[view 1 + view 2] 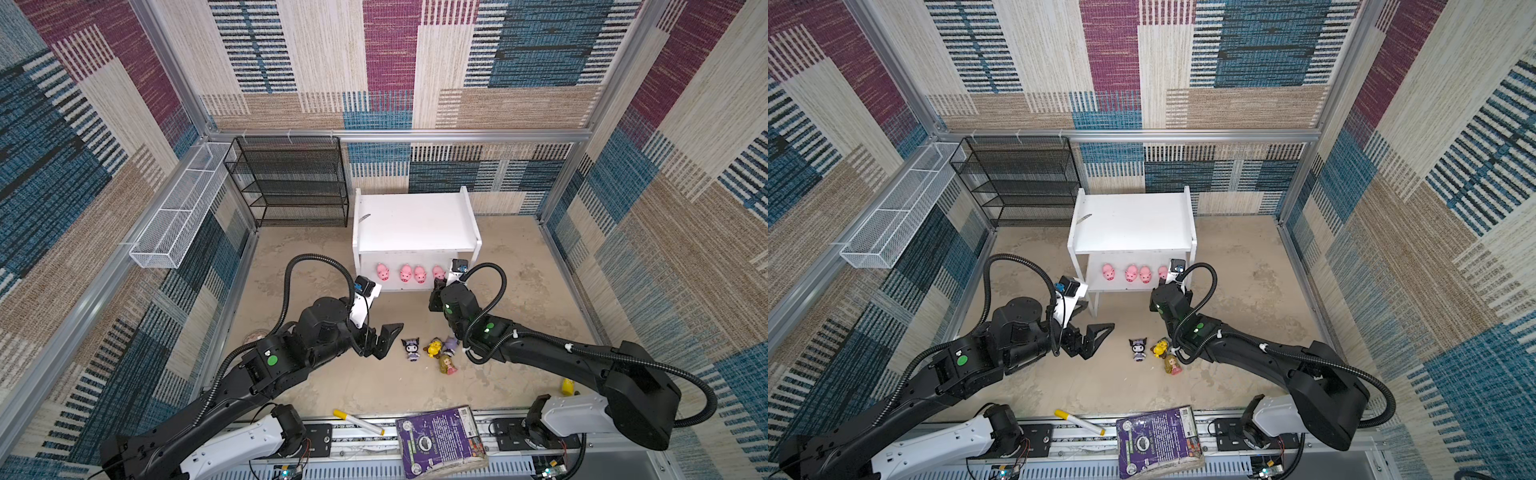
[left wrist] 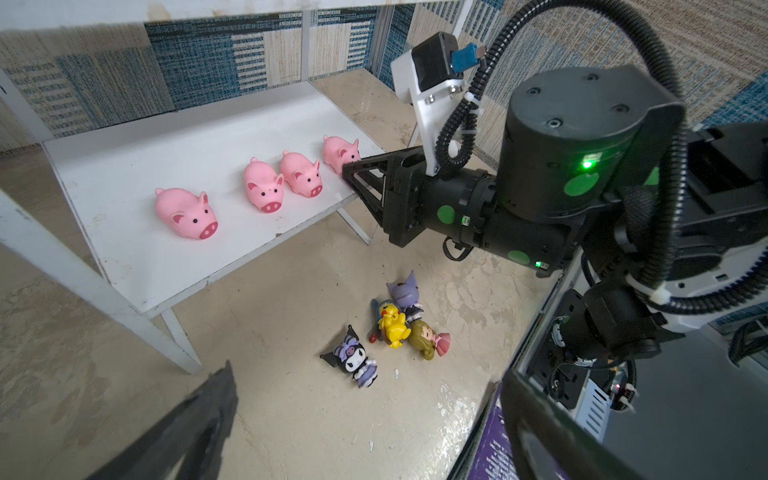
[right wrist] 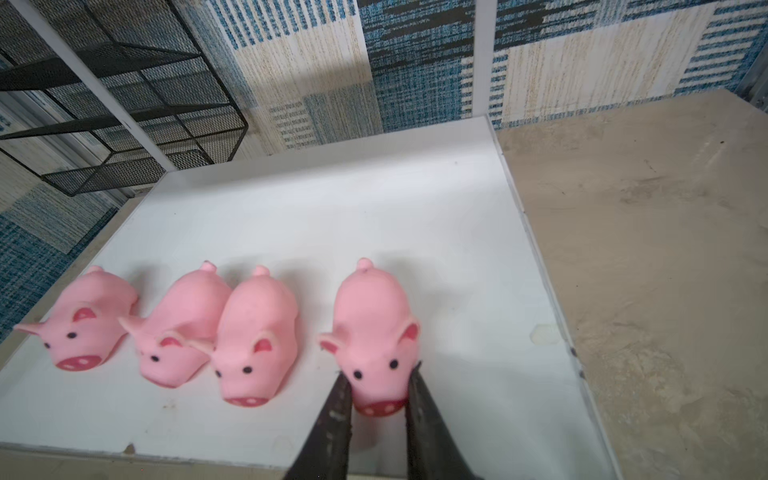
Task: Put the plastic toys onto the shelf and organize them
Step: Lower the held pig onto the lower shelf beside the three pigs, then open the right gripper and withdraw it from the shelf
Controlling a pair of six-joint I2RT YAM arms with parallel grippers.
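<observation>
Right gripper (image 3: 378, 372) tight on the snout of the end pig (image 3: 370, 316), on the lower board of the shelf (image 3: 415, 208).

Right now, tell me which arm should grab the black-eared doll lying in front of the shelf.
Left. The left gripper hangs open high above the table, while the right gripper is shut on a pig on the shelf's lower board.

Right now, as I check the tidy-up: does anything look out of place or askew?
Yes. Four figurines lie toppled on the table before the shelf: three heaped together, the black-purple one apart. On the lower board the two middle pigs crowd together, so the row looks uneven.
</observation>
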